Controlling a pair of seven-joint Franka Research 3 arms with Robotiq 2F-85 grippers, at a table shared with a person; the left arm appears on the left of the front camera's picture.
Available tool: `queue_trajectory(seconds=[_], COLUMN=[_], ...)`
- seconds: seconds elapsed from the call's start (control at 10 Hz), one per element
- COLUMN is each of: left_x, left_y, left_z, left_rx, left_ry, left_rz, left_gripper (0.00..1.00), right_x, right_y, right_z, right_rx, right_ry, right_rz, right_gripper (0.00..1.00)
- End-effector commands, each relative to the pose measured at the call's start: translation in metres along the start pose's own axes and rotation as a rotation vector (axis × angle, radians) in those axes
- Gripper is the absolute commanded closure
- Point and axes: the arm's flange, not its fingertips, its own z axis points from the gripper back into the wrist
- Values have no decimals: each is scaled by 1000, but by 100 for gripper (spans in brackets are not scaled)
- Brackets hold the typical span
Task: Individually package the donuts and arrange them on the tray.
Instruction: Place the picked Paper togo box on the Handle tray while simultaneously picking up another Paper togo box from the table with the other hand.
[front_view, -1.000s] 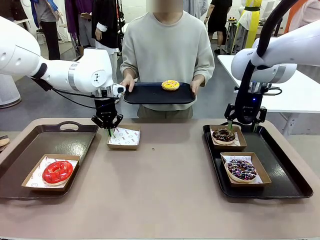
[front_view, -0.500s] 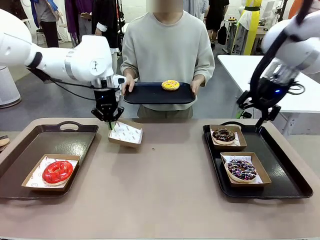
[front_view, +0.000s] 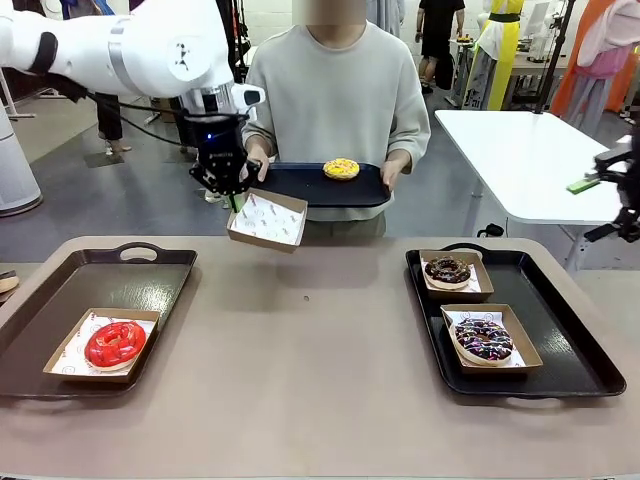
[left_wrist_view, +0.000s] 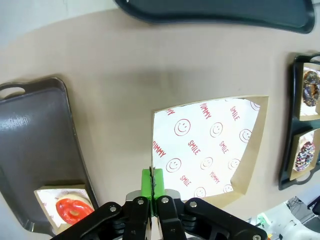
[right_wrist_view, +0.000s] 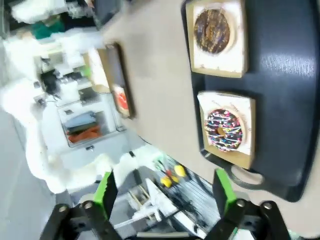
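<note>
My left gripper (front_view: 233, 197) is shut on the left edge of an empty paper-lined box (front_view: 267, 219), which hangs tilted in the air just in front of the black tray (front_view: 300, 190) the person holds. A yellow donut (front_view: 341, 169) lies on that tray. In the left wrist view the fingertips (left_wrist_view: 154, 181) pinch the box (left_wrist_view: 210, 145) rim. The red donut (front_view: 115, 343) sits boxed on the left tray (front_view: 120, 275). The chocolate donut (front_view: 448, 270) and the sprinkled donut (front_view: 484, 339) sit boxed on the right tray (front_view: 560, 320). My right gripper (front_view: 602, 206) is open at the far right, high above the table.
The person stands at the far edge with both hands on the held tray. A white table (front_view: 520, 150) stands behind on the right. In the right wrist view, the right tray (right_wrist_view: 285, 75) lies far below the open gripper (right_wrist_view: 165, 192).
My left gripper has lifted the empty box off the table, up toward the person's tray. My right arm has pulled up and away to the right of the right tray.
</note>
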Motion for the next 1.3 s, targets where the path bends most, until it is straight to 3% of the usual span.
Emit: queue_trajectory(seconds=[0.0,0.3,0.6,0.7,0.8,1.2], left_x=[10,33,52,56,37,37], left_y=[-12,-36,-47,-48,-40,-40], left_z=[11,20,15,14,10,10], left_rx=[36,61,73,72,33,33], left_ry=[-14,-10,14,16,8,8], left_rz=[22,42,68,79,33,33], left_gripper=[100,100,100,100,100,100], right_x=[-28,-83,-96,-95,-101,-101], right_y=[-31,-83,-119,-120,-118,-118], right_z=[3,13,9,6,15,15], right_rx=[136,219,274,267,247,247], right_ry=[-105,-217,-265,-281,-220,-220], right_rz=[-3,-21,-34,-35,-53,-53], right_gripper=[0,0,0,0,0,0])
